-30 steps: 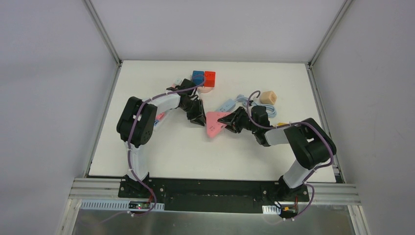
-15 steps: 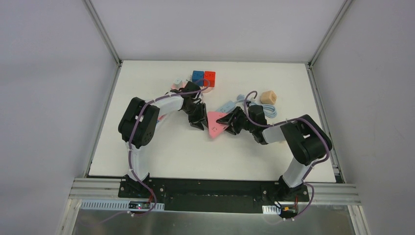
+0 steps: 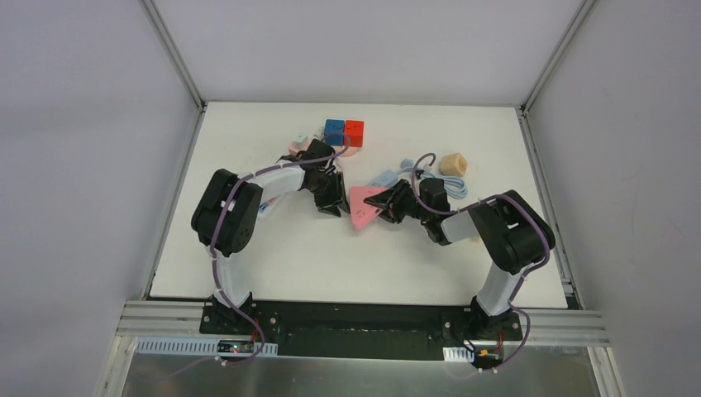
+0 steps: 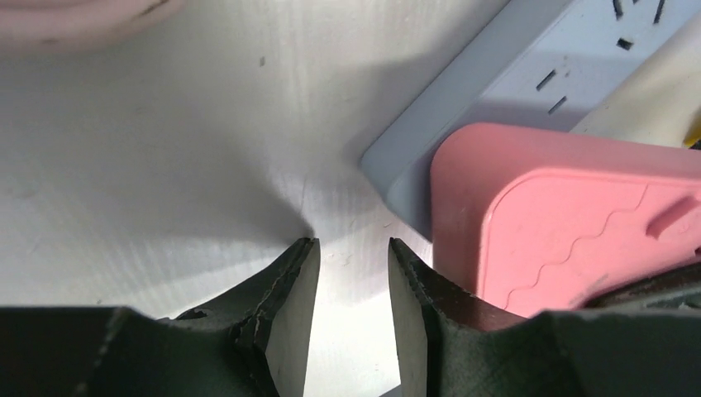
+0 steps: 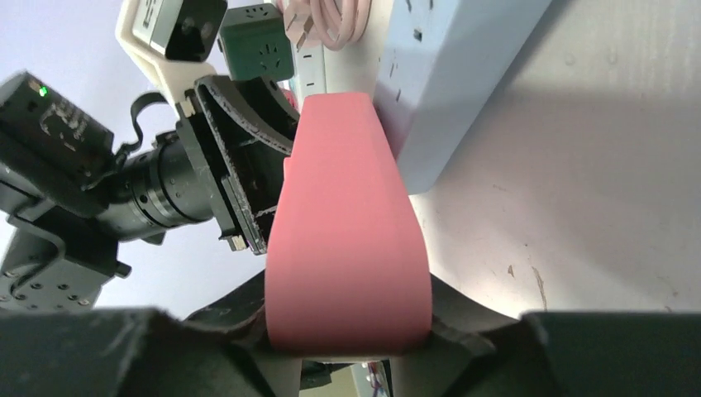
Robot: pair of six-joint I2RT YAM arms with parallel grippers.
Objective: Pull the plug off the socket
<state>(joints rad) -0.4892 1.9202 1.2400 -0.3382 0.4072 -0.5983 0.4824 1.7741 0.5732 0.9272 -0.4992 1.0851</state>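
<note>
**A:** Where is the pink plug [image 5: 347, 223] right now?

**B:** It's clamped between the right jaws. Its far end is in front of the pale blue power strip [image 4: 488, 99], close to the strip's end, with the plug held up off the counter [image 4: 165, 149] and the strip lying on it. The prongs are hidden, so I can't tell whether they sit in the socket.

**A:** And the left jaws?

**B:** They show a narrow gap with nothing in it. The tips point at bare counter just beside the strip's corner and the plug's edge. They aren't touching the strip.

**A:** So nothing is holding the strip down.

**B:** That's my worry. The strip looks light, so I'd expect a pull now to drag it along with the plug. I'd brace it first. The left jaws could press on the strip's end, or open wider and pinch its wall, well clear of the plug.

**A:** Then the pull itself?

**B:** Straight away from the socket face and in line with the prongs, with no twisting or levering. Keep it slow, because the plug's shell is smooth and rounded and the grip could slip. If the strip starts to creep, stop and brace it again.
</note>
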